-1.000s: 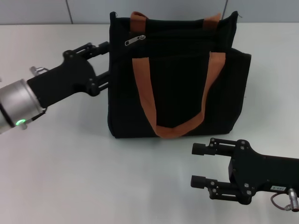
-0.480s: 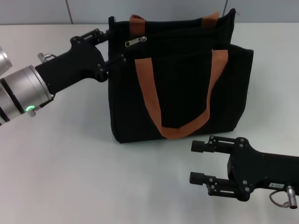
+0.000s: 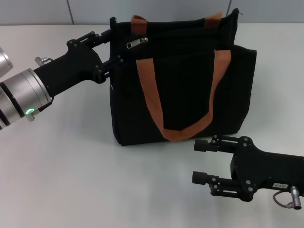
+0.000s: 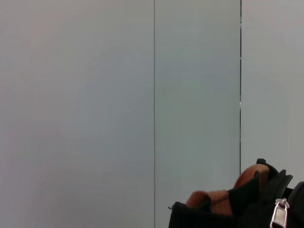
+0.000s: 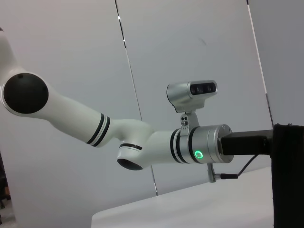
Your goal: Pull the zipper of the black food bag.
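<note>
The black food bag (image 3: pixel 183 90) stands upright on the white table, its two orange-brown handles hanging down the front and back. The silver zipper pull (image 3: pixel 137 42) lies near the bag's top left corner and also shows in the left wrist view (image 4: pixel 279 214). My left gripper (image 3: pixel 116 46) is at the bag's upper left end. One finger is behind the corner and the other over the front face, still part open around the fabric just left of the zipper pull. My right gripper (image 3: pixel 199 163) is open and empty, low on the table in front of the bag's lower right corner.
The white table (image 3: pixel 71 180) runs wide to the left and in front of the bag. A grey panelled wall (image 3: pixel 38 12) stands behind it. The right wrist view shows my left arm (image 5: pixel 142 142) and the bag's edge (image 5: pixel 287 175).
My left gripper has moved in from the bag's left side to its top left corner. The bag shifted slightly. The right gripper barely moved.
</note>
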